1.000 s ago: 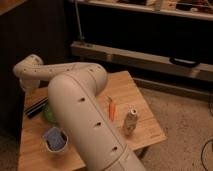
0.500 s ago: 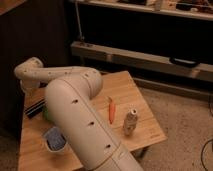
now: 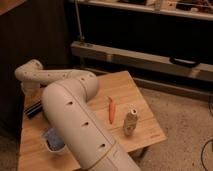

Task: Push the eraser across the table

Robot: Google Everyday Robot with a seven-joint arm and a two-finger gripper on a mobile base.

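Observation:
The eraser [image 3: 34, 109], a small black block with thin white stripes, lies near the left edge of the light wooden table [image 3: 95, 150]. My white arm rises from the bottom of the view, bends at the elbow [image 3: 75, 85] and reaches left. The gripper [image 3: 33, 96] hangs down from the wrist [image 3: 29, 74], right above and behind the eraser. I cannot tell whether it touches the eraser.
A blue-grey sponge in a white cup [image 3: 52, 141] stands at the front left, partly behind my arm. An orange carrot [image 3: 111, 110] and an upright can [image 3: 130, 123] are on the right half. A dark shelf unit [image 3: 150, 60] stands behind the table.
The thick arm link has swung lower and to the left, now covering the green bowl. The wrist has come down a little, and the eraser has stayed in about the same place.

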